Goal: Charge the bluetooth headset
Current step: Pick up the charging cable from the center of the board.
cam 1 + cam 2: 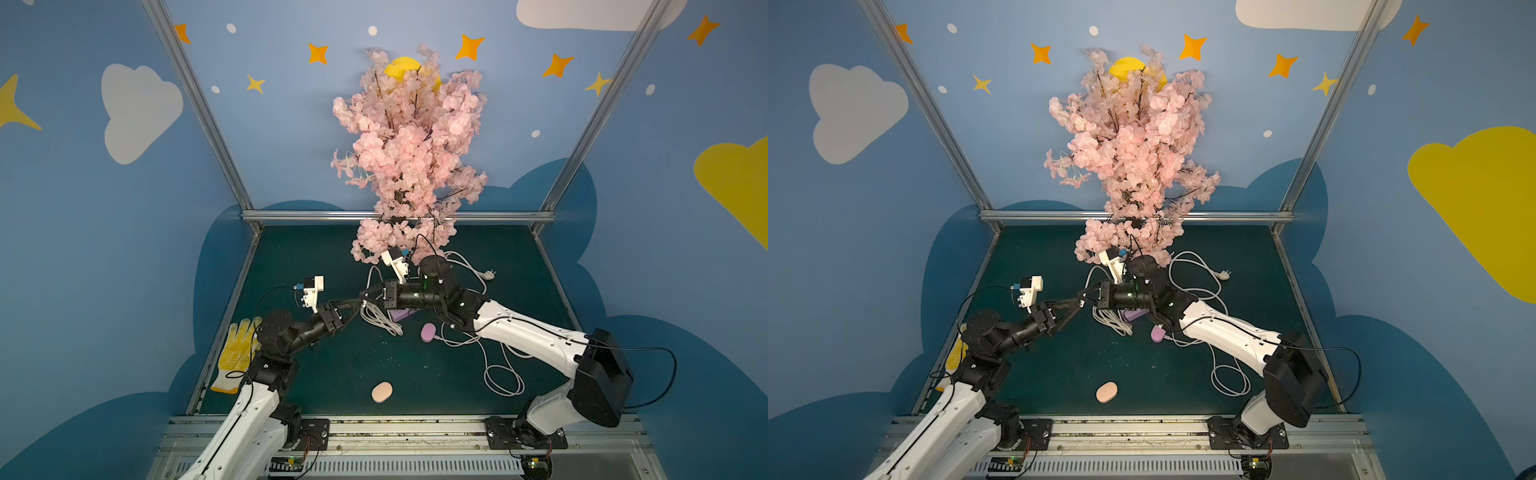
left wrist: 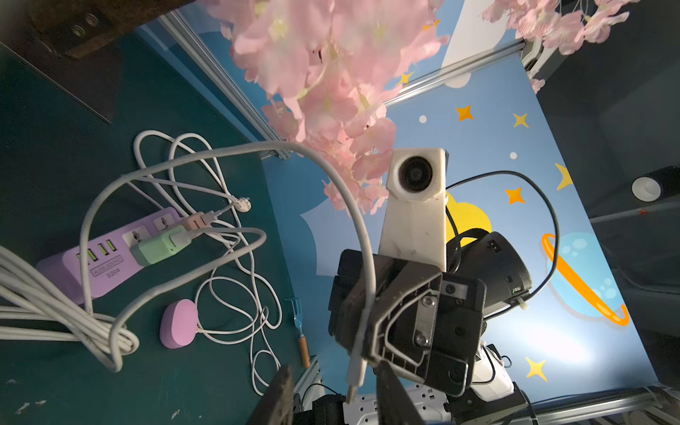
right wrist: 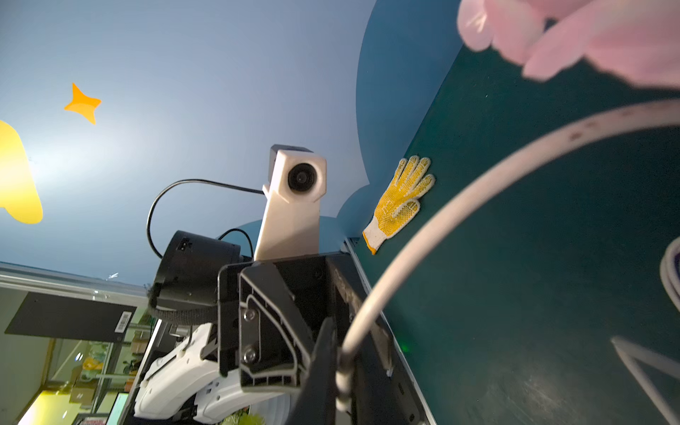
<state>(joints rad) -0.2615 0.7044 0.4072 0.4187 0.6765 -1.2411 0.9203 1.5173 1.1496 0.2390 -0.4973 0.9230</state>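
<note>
My right gripper (image 1: 368,293) (image 3: 342,368) is shut on a white charging cable just behind its plug (image 2: 356,368), held in the air over the middle of the mat. My left gripper (image 1: 357,302) (image 2: 336,401) meets it tip to tip. It is open, with one jaw on each side of the plug's metal tip and a gap on both sides. A peach oval headset case (image 1: 381,392) lies alone near the front edge. A purple oval case (image 1: 428,332) (image 2: 179,323) lies below the right arm with a thin cable running into it.
A purple power strip (image 2: 110,265) with a green adapter (image 2: 158,246) sits under the right arm among tangled white cables (image 1: 503,378). A pink blossom tree (image 1: 411,158) overhangs the back. A yellow glove (image 1: 237,353) lies at the left edge, a small fork (image 2: 300,331) at the right edge.
</note>
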